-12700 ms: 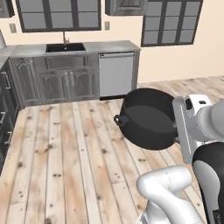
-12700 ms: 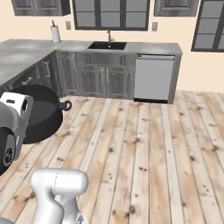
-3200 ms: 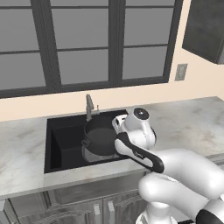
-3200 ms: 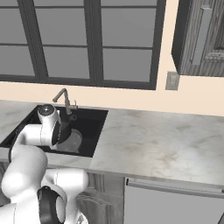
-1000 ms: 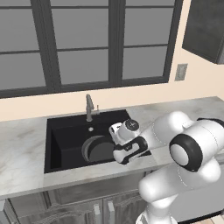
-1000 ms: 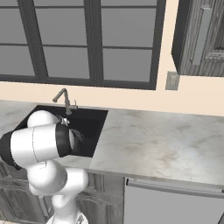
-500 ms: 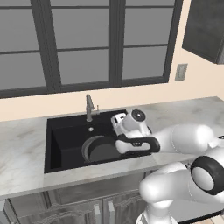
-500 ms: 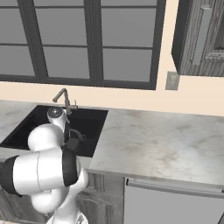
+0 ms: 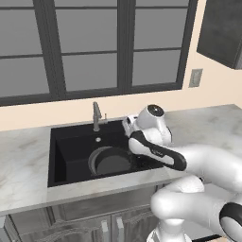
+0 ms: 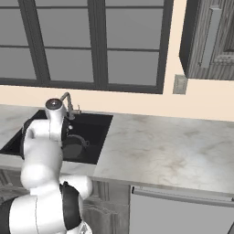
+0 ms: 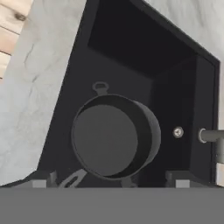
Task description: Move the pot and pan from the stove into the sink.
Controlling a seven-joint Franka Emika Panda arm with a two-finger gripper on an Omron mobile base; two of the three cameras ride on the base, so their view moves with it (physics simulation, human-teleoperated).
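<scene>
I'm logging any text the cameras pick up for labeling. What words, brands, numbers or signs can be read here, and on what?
None: no readable text anywhere.
The pot, the sink, the faucet, the marble counter and the wall outlet carry no lettering.

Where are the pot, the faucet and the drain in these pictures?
pot (image 11: 105, 140): hand view, on its flat inner bottom.
faucet (image 9: 96, 113): left base view, on its upright stem.
drain (image 11: 177, 132): hand view, on the metal ring.

The end effector (image 11: 107, 180) has let go and risen — the pot (image 9: 111, 162) now rests in the sink (image 9: 71, 160).
</scene>
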